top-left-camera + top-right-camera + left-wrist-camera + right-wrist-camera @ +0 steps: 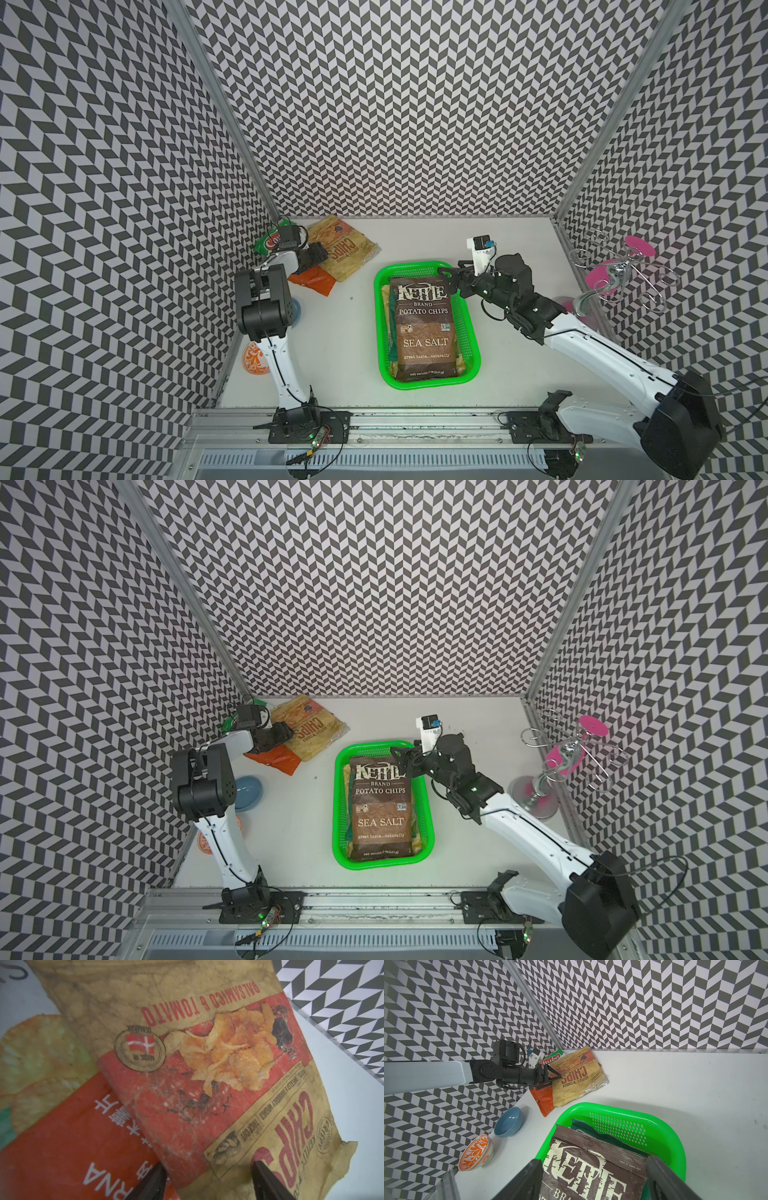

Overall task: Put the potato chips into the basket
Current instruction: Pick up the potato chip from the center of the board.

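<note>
Left gripper point(207, 1164) has its jaws apart w/ nothing pinched, tips just over the tan CHIPS bag point(347, 249) in the far-left corner, where it overlaps the orange bag point(313, 282) & the Chuba bag point(551, 1058). Risk: closing there cld catch two bags at once, or the slick foil slips out. Mid-table, the green basket point(377, 316) is nearly filled by the Kettle bag point(424, 328) lying on others — the next bag may slide off the pile. Right gripper point(593, 1159), jaws wide & empty, hangs over the basket's far end — cld block the drop-off.
</note>
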Available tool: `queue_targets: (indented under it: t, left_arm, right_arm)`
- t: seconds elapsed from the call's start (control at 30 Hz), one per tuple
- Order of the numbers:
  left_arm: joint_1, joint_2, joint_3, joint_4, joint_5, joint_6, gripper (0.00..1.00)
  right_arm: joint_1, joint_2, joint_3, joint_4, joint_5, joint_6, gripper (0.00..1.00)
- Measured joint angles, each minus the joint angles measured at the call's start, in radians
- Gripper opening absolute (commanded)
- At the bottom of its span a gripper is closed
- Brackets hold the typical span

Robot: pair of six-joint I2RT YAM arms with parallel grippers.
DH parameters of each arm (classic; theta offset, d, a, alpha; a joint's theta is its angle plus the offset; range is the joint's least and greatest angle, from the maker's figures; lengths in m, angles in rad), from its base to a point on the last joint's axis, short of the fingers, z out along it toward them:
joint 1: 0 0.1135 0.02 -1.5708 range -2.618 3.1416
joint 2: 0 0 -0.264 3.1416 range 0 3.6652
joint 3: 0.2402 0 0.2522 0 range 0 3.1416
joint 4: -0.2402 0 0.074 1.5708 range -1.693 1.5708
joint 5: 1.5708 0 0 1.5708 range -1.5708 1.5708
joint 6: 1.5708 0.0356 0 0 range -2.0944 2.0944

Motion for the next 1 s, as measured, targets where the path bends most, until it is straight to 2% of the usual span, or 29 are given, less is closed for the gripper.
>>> queue_targets:
  t: [0.03,0.17,0.3,0.33,0.4,0.73,1.0]
  left_arm:
    - [0.0,0.004,0.003,0.0,0.0,0.0,0.66]
    - [0.0,0.024,0.023,0.003,0.006,-0.006,0.49]
    - [-0.001,0.024,0.023,0.018,0.009,-0.02,0.24]
    - [-0.001,0.024,0.023,0.023,0.008,-0.026,0.14]
    - [-0.002,0.024,0.024,0.032,0.011,-0.024,0.0]
    - [-0.018,0.008,0.026,0.035,0.0,-0.014,0.0]
    - [-0.039,-0.095,0.026,0.031,0.002,0.026,0.0]
  right_arm:
    - [0.0,0.002,0.0,0.0,0.0,0.0,0.82]
    - [0.0,0.005,0.0,-0.003,-0.004,0.0,0.82]
    - [0.0,0.005,0.0,-0.003,-0.004,0.0,0.82]
    - [0.0,0.005,0.0,-0.003,-0.004,0.0,0.82]
    - [0.0,0.005,0.002,-0.003,-0.005,0.0,0.82]
    - [0.0,0.005,0.003,-0.004,-0.024,0.0,0.82]
    - [0.0,0.003,0.003,-0.005,-0.026,0.0,0.82]
